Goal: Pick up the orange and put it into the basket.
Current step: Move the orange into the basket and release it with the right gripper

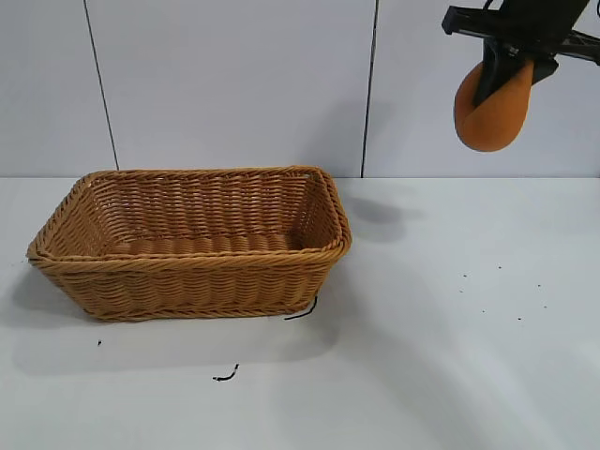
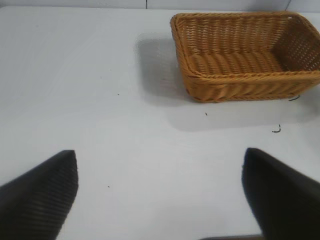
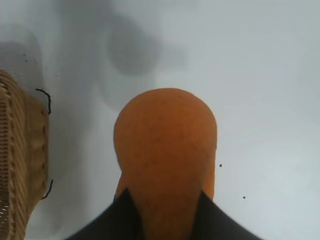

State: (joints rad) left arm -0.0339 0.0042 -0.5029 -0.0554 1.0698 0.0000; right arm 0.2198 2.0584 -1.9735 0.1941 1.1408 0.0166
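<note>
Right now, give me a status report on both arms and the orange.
Right gripper shut on orange, high, right of basket. Left gripper open, over bare table. Basket empty, path clear.

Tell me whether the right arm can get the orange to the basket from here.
Probably yes: the right gripper holds the orange high above the table, and nothing stands between it and the open, empty basket.

The place looks like a robot test bench in a lab rather than a home: a plain white table (image 1: 450,375) with small black specks and scuffs stands against bare white wall panels (image 1: 234,84) split by thin dark seams, with no furnishings in sight.
</note>
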